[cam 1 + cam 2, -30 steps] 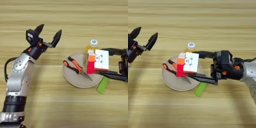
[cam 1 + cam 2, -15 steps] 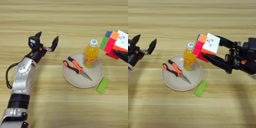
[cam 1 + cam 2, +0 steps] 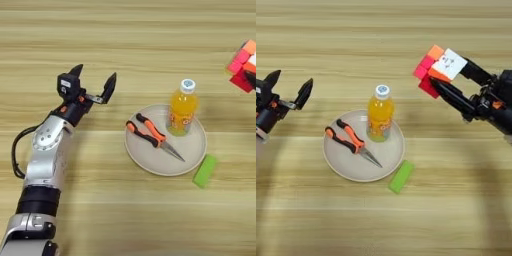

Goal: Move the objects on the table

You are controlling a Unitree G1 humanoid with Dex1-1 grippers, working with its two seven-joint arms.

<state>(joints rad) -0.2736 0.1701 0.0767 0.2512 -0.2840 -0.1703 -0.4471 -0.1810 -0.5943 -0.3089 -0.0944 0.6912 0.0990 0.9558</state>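
Light wooden planks of the table [image 3: 125,30] run side to side under everything. Near the middle sits a round beige plate [image 3: 338,167], and on it the orange-juice bottle [image 3: 379,114] stands upright at the far right part, with the pliers [image 3: 351,144] lying just left of it, their tips pointing near-right. A green block [image 3: 401,176] rests on the wood just off the plate's near-right rim. The right gripper [image 3: 443,77] is well right of the plate and pinches the puzzle cube [image 3: 439,67] between its two black fingers, the cube apparently held clear of the table. The left gripper [image 3: 92,86] hovers far left of the plate with its fingers spread wide and nothing between them.

Judging from this, the cube is the object in hand and is partway through being carried off to the right. The next move likely calls for lowering it onto bare wood and releasing it level so that it settles flat
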